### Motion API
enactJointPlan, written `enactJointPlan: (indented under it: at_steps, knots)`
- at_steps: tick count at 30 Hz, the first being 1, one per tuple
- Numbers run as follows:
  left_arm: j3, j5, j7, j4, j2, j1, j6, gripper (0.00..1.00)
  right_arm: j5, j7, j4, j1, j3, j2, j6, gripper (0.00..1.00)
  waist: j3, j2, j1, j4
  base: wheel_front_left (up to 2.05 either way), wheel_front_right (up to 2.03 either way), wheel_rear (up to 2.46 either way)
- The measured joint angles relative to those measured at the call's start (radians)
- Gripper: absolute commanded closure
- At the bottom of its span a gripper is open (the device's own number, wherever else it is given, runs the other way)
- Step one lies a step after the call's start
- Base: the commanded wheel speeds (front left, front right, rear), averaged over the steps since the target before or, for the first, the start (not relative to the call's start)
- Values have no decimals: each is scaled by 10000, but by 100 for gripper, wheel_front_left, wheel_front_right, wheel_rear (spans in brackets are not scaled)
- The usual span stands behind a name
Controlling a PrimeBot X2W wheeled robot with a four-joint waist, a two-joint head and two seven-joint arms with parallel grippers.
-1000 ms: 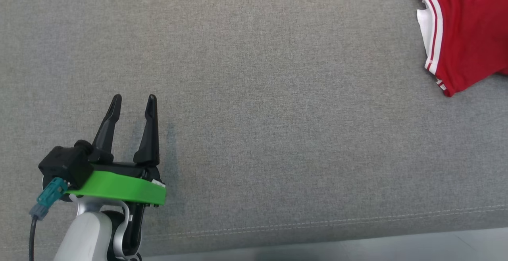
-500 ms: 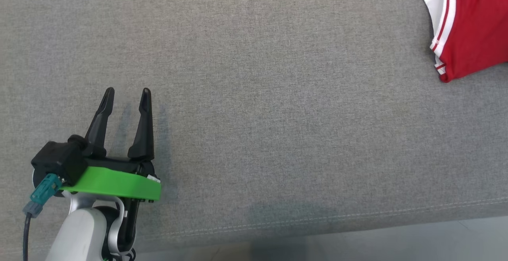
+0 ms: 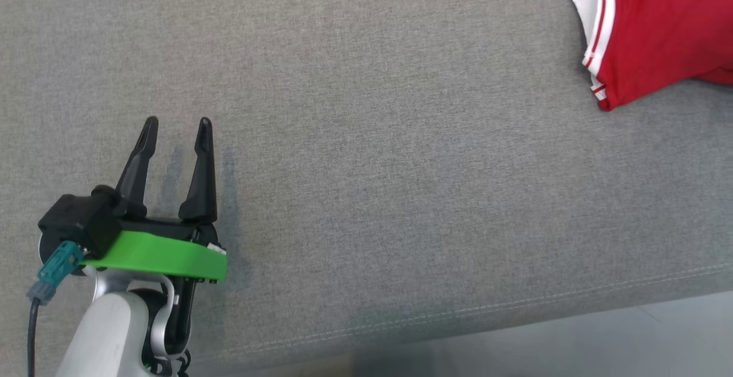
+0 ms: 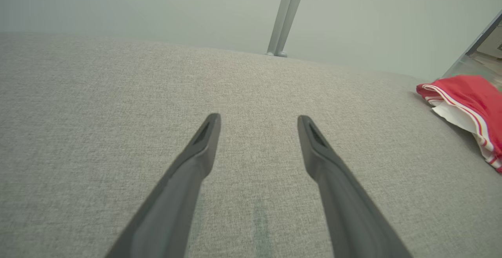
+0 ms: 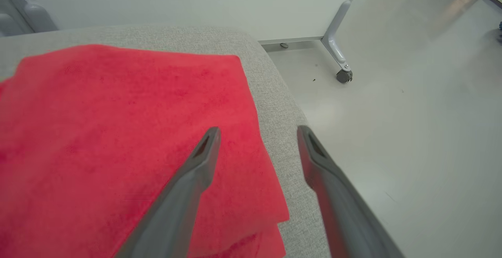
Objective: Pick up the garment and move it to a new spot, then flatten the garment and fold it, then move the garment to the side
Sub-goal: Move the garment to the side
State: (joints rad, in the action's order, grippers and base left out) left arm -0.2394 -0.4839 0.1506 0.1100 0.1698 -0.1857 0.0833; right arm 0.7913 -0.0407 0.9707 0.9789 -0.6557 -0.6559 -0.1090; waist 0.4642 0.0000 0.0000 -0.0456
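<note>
While the left tool hangs at the near left with its dark fingers apart and nothing between them, the work falls to the right arm. Grey fabric-covered table spreads beyond it. Red folded garment with white striped trim lies at the far right, well apart from the left tool.

Right wrist view: right tool stands open at the garment's right-hand border, one finger over red cloth, the other over the table's margin and the pale floor. It grips nothing; contact with the cloth cannot be told.

Judged: garment folded and set aside, so the step in hand is clearing off. Best done by lifting straight up with fingers spread, so no tip snags the top layer. No sideways sweep, since the stack sits near the table's edge and could be dragged off. Farthest, a wheeled metal leg.
</note>
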Motion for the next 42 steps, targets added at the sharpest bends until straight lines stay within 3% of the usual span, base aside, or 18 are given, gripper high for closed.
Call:
enactJointPlan:
  at_steps: [5, 19, 30, 34, 42]
  knots:
    - [-73, 0, 88, -127, -44, -211, -31, 0, -12, -499, -157, 160, -6, 290, 63, 0, -269, 0, 0, -158, 0, 0, 0]
    - [-42, -29, 535, -1229, -583, -487, -111, 0, 307, -2027, -805, -25, 194, 1651, 997, 0, -1695, 0, 0, -820, 0, 0, 0]
    - [213, -15, 803, -2046, -779, 190, 90, 0, 161, -2111, -1434, -1576, 213, 2171, 997, 0, -3018, 0, 0, -1179, 0, 0, 0]
    - [351, -29, 840, -2169, -928, 535, 136, 0, -127, -2111, -2326, -1964, 456, 2265, 968, 0, -3432, 0, 0, -1200, 0, 0, 0]
    - [662, -21, 926, -2309, -1035, 951, 232, 0, -918, -2111, -4002, -3162, 729, 2880, 454, 0, -3989, 0, 0, -1035, 0, 0, 0]
